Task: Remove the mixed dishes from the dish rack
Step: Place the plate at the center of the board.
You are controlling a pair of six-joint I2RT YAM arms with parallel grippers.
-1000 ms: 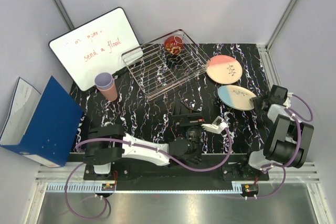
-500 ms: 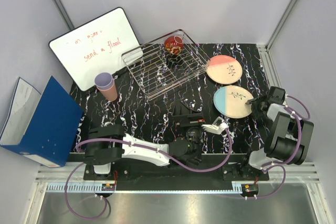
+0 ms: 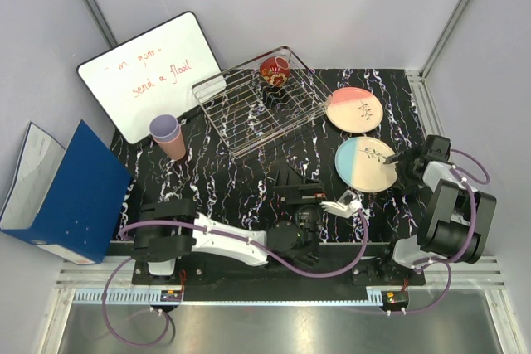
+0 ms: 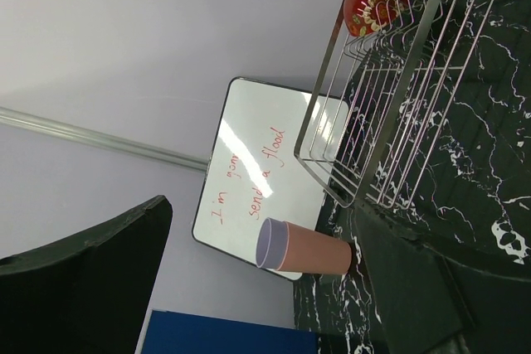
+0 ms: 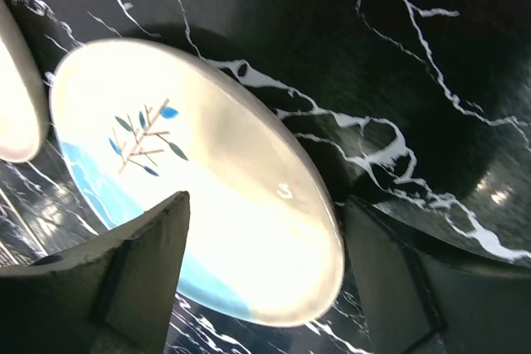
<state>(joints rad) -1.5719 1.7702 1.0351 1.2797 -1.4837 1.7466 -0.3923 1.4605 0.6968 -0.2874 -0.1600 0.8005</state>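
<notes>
Table (image 3: 232, 180): black, marbled.
Dish rack (image 3: 249, 113): rear centre, red bowl (image 3: 275, 70) in far corner.
Plates: pink/cream plate (image 3: 354, 109), light-blue/cream plate (image 3: 366, 163), flat on the table, right of rack.
Cups: lavender cup (image 3: 163, 128) nested in salmon-pink cup (image 3: 176, 148), left of rack.
Right gripper (image 5: 265, 213): fingers apart, astride blue plate's rim.
Left gripper (image 4: 261, 213): fingers apart, empty.

Top camera above black marbled worktop (image 3: 224, 180), left wrist raised, facing silver wire rack (image 4: 390, 97), right wrist close over light-blue-and-cream round plate (image 5: 207, 196), both in top view

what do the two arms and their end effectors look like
Both arms are built alike: chunky black joint housings with white links between. The left arm has a long white link; the right arm is mostly black. A purple cable loops along each. The left end effector and right end effector have dark, blocky fingers.
</notes>
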